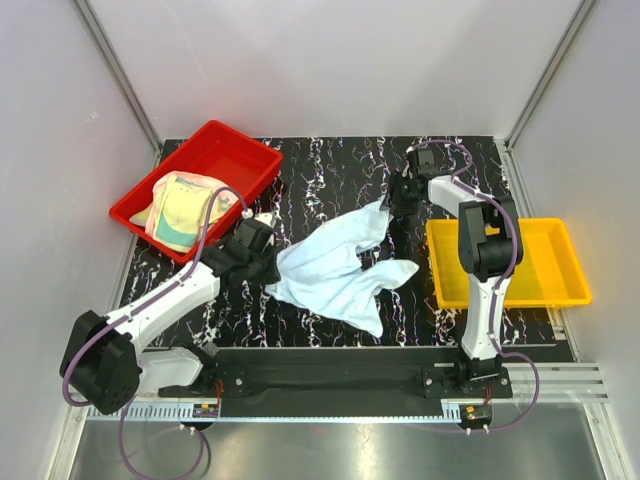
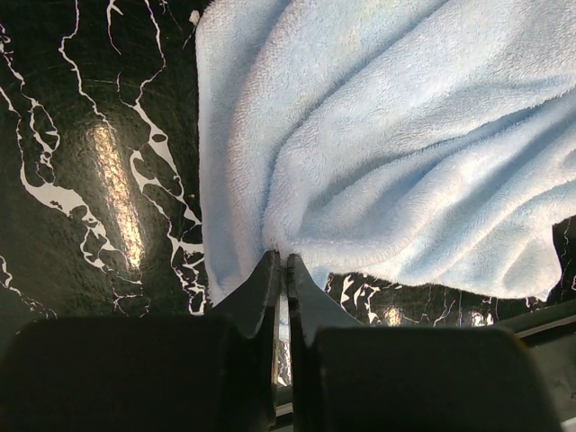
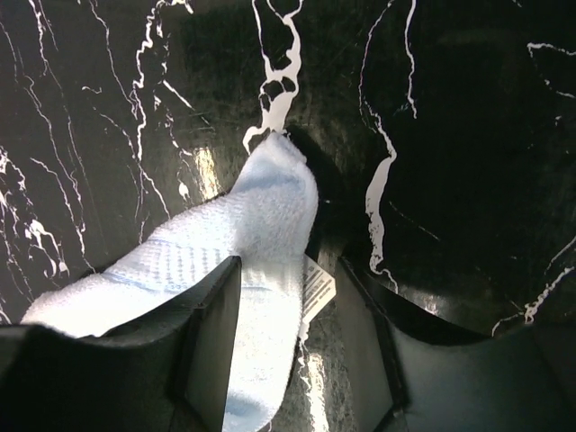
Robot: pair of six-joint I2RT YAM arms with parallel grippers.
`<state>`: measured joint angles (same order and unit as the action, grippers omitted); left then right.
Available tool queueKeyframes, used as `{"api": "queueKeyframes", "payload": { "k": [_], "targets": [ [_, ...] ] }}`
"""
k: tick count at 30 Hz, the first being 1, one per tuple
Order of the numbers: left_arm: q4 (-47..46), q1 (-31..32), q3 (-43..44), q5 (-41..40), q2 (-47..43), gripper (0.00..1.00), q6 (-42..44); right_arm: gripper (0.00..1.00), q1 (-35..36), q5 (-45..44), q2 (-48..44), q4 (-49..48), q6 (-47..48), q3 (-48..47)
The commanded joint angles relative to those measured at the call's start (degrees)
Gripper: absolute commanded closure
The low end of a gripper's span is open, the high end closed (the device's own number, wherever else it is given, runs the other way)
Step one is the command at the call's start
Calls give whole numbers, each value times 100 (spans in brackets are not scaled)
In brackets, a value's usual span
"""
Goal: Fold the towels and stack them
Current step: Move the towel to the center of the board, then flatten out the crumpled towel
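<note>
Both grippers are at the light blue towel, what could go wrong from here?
1. The right gripper has its jaws apart around just the corner tip of the pale blue towel, by its tag. Closing on so little cloth, it might lose the corner.
2. The left gripper pinches only a thin bit of the edge, so a firm pull could tug it free.
3. The towel lies bunched and creased, so a fold may come out crooked.
</note>
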<state>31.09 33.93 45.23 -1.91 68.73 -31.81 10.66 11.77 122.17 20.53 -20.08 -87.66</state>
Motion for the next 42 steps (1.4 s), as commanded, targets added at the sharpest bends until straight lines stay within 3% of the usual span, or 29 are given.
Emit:
{"api": "queueKeyframes", "payload": {
  "k": [1,9,13,18,21,23,27,31,36,42],
  "targets": [
    [-209,-1,91,86,-44,96,26,47,-63,211,166,-252,179,-269],
    [-288,-1,117,121,44,97,35,53,-72,352,325,-339,215,-463],
    [-297,-1,231,86,176,98,52,63,-72,484,474,-454,144,-778],
    [-95,-71,600,-11,255,100,70,99,-72,1054,703,-532,30,-1358],
    [326,-509,1223,-256,290,100,289,100,-37,1415,677,-403,-163,-1902],
    [800,-1052,2022,-458,282,100,525,100,42,1582,720,97,-207,-2762],
    [1311,-1293,3122,-819,1,100,966,100,165,1697,450,880,-260,-3775],
    [1278,-1249,2844,417,-447,100,950,100,156,1312,-219,1540,64,-3084],
    [707,-485,967,1910,-878,100,440,100,112,1030,-1097,1612,460,-777],
    [-287,350,-602,2492,-1283,99,-404,100,112,230,-1389,1672,619,459]
  ]
}}
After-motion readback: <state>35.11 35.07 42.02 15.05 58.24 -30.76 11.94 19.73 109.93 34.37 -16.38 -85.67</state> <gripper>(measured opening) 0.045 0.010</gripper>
